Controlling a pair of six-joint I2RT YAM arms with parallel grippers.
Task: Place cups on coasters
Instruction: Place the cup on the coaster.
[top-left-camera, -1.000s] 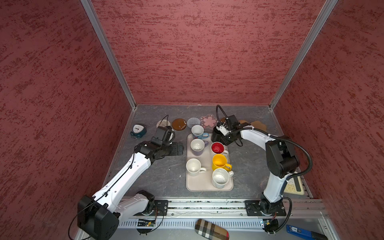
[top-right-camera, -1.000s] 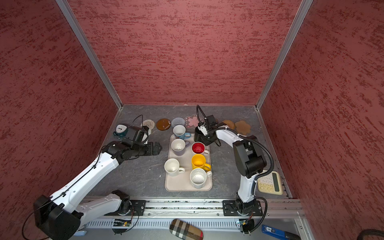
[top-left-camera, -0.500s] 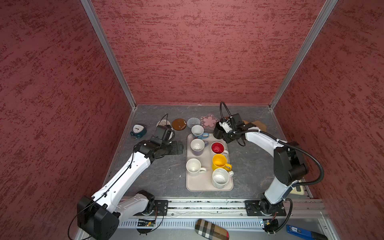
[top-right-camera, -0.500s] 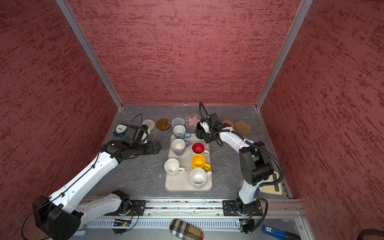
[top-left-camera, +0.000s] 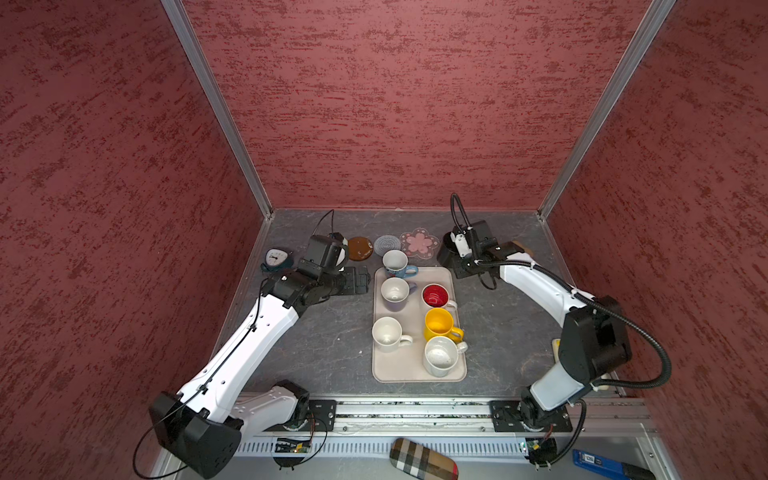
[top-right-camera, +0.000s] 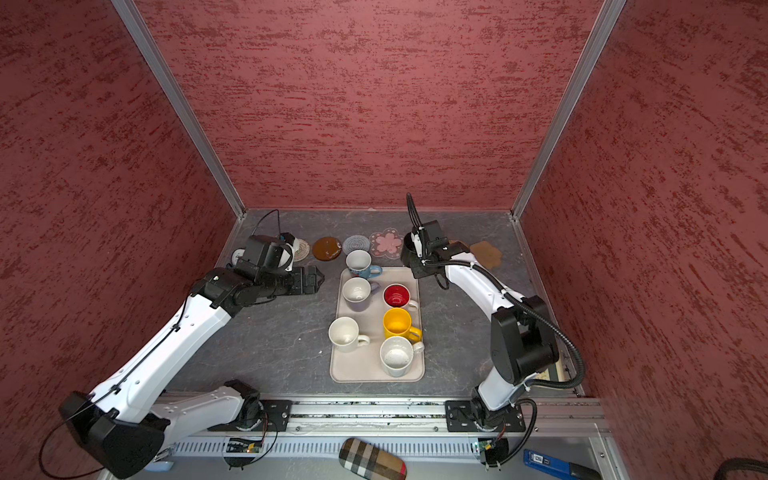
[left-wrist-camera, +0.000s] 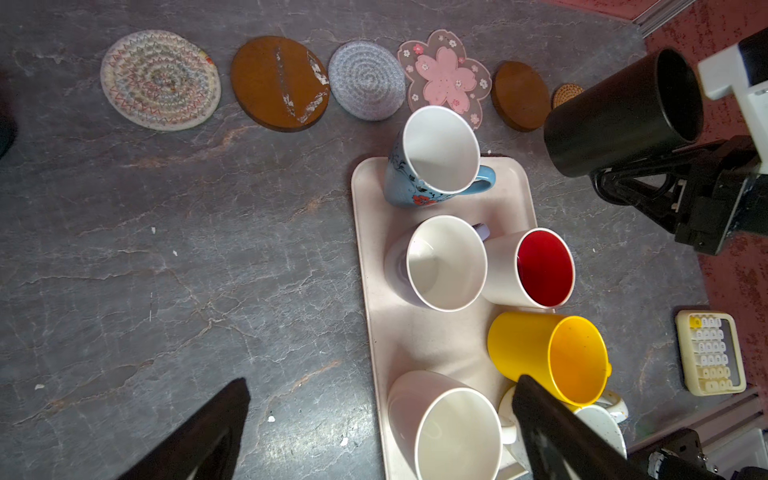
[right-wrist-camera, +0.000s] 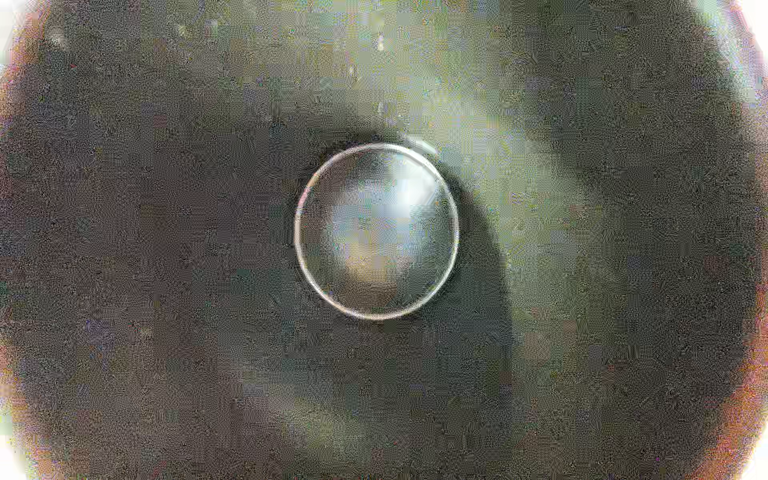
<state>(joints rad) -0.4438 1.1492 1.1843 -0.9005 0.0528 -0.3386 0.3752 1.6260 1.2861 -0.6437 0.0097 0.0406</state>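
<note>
My right gripper (left-wrist-camera: 611, 176) is shut on the black cup (left-wrist-camera: 623, 112), which tilts just off the tray's far right corner, beside a brown disc coaster (left-wrist-camera: 519, 95) and a wicker one (left-wrist-camera: 567, 94). The right wrist view shows only the black cup's dark inside (right-wrist-camera: 376, 230). Several cups stand on the beige tray (top-left-camera: 415, 374): blue-based (top-left-camera: 395, 264), lavender (top-left-camera: 395, 293), red-lined (top-left-camera: 435, 296), yellow (top-left-camera: 440, 324) and two white (top-left-camera: 386, 332) (top-left-camera: 440, 355). A pale spiral coaster (left-wrist-camera: 160, 79), a brown one (left-wrist-camera: 278, 83), a grey spiral one (left-wrist-camera: 365, 81) and a pink flower one (left-wrist-camera: 444, 75) line the back. My left gripper (left-wrist-camera: 382, 380) hangs open left of the tray.
A small clock (top-left-camera: 274, 259) sits at the back left near the wall. A tan scalloped mat (top-right-camera: 486, 251) lies at the back right. A cream keypad (left-wrist-camera: 710, 353) rests by the front right edge. Red walls close in three sides.
The right arm has lifted the black cup, away from the tray's corner. The left arm has risen a little.
</note>
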